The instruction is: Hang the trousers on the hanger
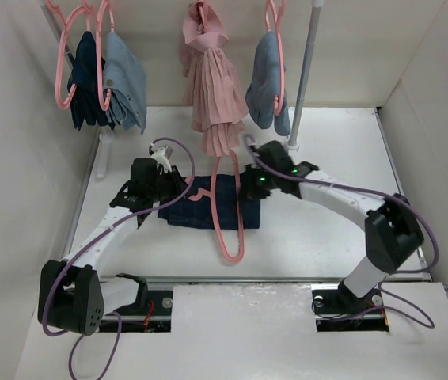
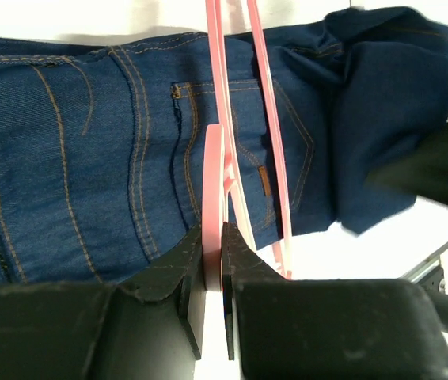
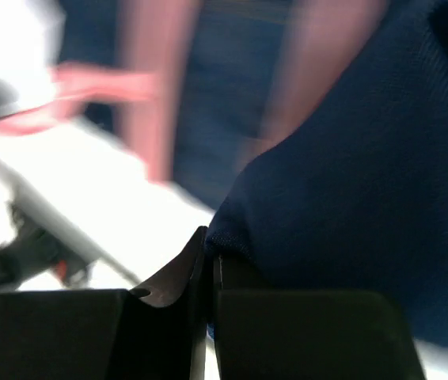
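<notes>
The dark navy trousers (image 1: pixel 196 207) lie folded on the white table, between my two grippers. A pink hanger (image 1: pixel 225 229) lies across them, one rounded end toward the near edge. My left gripper (image 1: pixel 178 190) is at the trousers' left side, shut on a flat pink part of the hanger (image 2: pixel 212 158), with the stitched blue cloth (image 2: pixel 89 158) beyond it. My right gripper (image 1: pixel 248 188) is at the trousers' right edge. In the right wrist view it (image 3: pixel 210 241) is shut on a fold of the navy cloth (image 3: pixel 351 174). The hanger (image 3: pixel 149 119) is blurred behind.
A rail at the back holds a dark garment (image 1: pixel 85 79) and a light blue one (image 1: pixel 127 79) on pink hangers, a pink pleated dress (image 1: pixel 212 87), and another light blue garment (image 1: pixel 265 83). A white pole (image 1: pixel 307 71) stands at back right. Walls close in on both sides.
</notes>
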Tool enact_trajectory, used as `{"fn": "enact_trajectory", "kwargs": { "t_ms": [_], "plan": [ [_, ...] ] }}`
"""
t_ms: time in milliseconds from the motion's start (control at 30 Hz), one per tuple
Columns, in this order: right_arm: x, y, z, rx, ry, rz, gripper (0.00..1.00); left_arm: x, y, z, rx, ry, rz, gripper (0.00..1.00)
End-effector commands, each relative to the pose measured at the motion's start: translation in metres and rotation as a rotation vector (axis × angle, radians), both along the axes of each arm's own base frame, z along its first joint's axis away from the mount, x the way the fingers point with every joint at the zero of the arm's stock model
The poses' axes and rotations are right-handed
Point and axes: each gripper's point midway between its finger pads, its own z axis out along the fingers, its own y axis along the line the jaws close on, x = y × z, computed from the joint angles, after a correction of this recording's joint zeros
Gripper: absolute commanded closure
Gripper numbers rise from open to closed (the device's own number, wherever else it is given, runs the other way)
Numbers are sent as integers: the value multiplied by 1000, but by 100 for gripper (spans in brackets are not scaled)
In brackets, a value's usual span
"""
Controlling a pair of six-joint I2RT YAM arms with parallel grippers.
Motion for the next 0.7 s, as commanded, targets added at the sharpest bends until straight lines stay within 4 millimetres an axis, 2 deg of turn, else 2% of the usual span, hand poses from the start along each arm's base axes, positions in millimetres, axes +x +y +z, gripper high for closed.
{"fn": "enact_trajectory", "kwargs": {
  "t_ms": [0,33,67,100,133,167,267,300,400,433,567,600,667],
  "plan": [
    [-25,85,19,119,-25,196,100,7,1,15,26,-84,-12,100],
    [-29,94,28,137,-37,222,100,7,1,15,26,-84,-12,100],
    [-28,104,9,122,-3,226,100,7,1,15,26,-84,-12,100],
    [-32,112,3,125,21,250,100,5,2,13,29,-74,-12,100],
    [-25,119,3,132,12,251,100,5,2,13,36,-80,-18,100],
    [-23,121,-15,112,49,241,97,5,2,13,36,-80,-18,100],
    [-18,124,-29,91,63,233,93,5,4,13,54,-90,-20,100],
    [-15,126,-40,74,65,246,91,5,4,13,54,-90,-20,100],
    [-14,120,-59,13,84,249,88,5,4,13,54,-90,-20,100],
    [-13,119,-60,7,79,244,88,5,4,13,54,-90,-20,100],
    [-10,102,-71,39,103,163,85,6,2,32,31,-94,-18,100],
    [-11,90,-84,28,135,128,84,5,-1,42,15,-89,-22,100],
    [-5,90,-84,53,131,98,84,5,-5,49,3,-68,-21,100]
  ]
}}
